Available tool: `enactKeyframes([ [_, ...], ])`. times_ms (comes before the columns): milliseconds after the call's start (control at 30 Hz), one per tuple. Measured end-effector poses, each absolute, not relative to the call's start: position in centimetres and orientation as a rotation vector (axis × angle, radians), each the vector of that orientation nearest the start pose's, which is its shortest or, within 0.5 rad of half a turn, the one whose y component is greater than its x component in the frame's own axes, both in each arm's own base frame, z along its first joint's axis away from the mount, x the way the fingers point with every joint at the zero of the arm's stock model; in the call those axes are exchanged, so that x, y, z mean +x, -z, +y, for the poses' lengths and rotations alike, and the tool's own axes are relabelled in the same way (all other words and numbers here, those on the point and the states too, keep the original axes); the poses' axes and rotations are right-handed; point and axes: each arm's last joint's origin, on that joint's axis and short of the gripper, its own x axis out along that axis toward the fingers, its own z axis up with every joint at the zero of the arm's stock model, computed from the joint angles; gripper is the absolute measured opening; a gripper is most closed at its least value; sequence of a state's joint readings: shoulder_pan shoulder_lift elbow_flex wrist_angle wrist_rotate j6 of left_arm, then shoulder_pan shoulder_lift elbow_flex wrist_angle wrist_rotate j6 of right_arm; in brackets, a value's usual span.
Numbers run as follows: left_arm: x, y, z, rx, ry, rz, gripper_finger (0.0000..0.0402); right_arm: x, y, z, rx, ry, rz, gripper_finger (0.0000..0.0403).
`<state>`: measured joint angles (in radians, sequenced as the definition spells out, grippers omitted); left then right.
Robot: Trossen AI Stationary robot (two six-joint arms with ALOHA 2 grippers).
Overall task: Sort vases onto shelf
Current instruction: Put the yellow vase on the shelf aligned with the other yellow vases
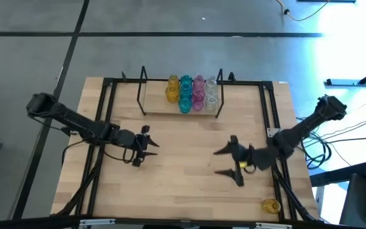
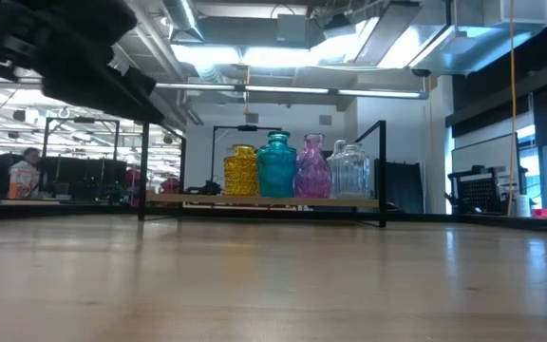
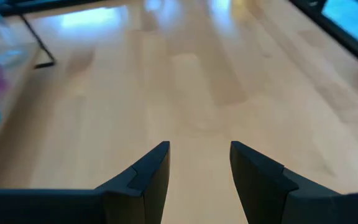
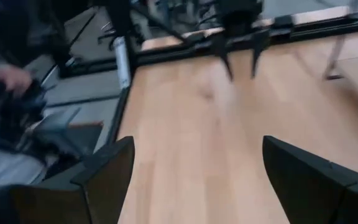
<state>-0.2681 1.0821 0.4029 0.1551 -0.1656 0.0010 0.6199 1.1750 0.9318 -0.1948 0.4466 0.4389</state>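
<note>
Both empty: left gripper (image 1: 146,145) half-parted, right gripper (image 1: 229,164) spread wide. Vases (image 1: 190,93) mostly lined up on shelf (image 1: 146,104); one yellow, seemingly a vase (image 1: 271,205), near table's corner. Best approached low, gripped gently.

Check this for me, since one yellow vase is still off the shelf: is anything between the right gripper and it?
Nothing visible. Only bare tabletop separates the open right gripper from the yellow vase near the table's front right corner.
</note>
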Motion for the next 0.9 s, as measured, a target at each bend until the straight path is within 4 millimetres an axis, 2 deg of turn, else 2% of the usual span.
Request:
enactKeyframes([
  [100,19.8,-17.7,-5.9,0.095,0.137,0.492,0.0161,21.4,-30.0,15.9,0.175,-0.100,0.420,0.0333],
  [233,19.5,-17.7,-6.6,0.093,0.171,0.470,0.0161,21.9,-30.2,17.9,0.151,-0.083,0.493,0.0333],
  [400,19.4,-17.7,-7.0,0.080,0.168,0.460,0.0161,22.5,-31.8,18.5,0.212,-0.012,0.677,0.0333],
  [500,19.3,-17.7,-7.1,0.087,0.159,0.458,0.0161,22.2,-31.6,18.5,0.339,0.057,0.816,0.0333],
  [700,19.3,-17.7,-7.1,0.095,0.150,0.457,0.0161,19.8,-29.6,18.6,0.649,0.349,1.107,0.0333],
  [800,19.3,-17.7,-7.1,0.096,0.149,0.457,0.0161,18.2,-29.1,19.3,0.740,0.475,1.162,0.0332],
  [900,19.3,-17.7,-7.1,0.096,0.150,0.457,0.0161,16.6,-29.1,20.6,0.828,0.523,1.152,0.0332],
])
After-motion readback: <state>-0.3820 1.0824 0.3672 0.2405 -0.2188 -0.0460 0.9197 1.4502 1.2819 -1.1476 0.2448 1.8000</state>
